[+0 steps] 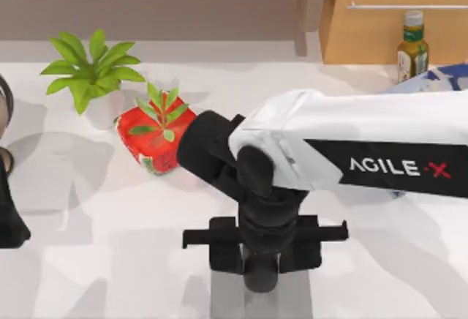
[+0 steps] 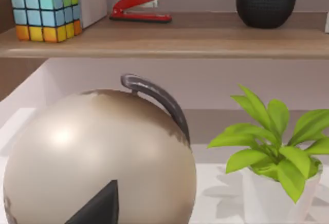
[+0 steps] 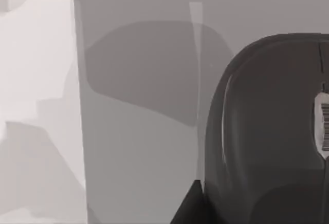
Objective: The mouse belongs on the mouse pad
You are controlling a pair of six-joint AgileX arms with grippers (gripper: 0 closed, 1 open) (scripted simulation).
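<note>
The dark mouse (image 3: 267, 131) hangs close under my right wrist camera, over the grey mouse pad (image 3: 139, 147); whether it touches the pad I cannot tell. One fingertip (image 3: 193, 203) lies against the mouse's side. From above, my right gripper (image 1: 262, 260) points down at the table's front centre, over the near end of the mouse pad (image 1: 227, 297), and the arm hides the mouse. My left gripper (image 1: 7, 224) stays parked at the table's left edge.
A red pot with a plant (image 1: 153, 140) stands just left of my right arm, and a green plant in a white pot (image 1: 91, 70) behind it. A bottle (image 1: 413, 44) is at the back right. A beige globe (image 2: 97, 157) sits before my left wrist, below a shelf (image 2: 169, 39).
</note>
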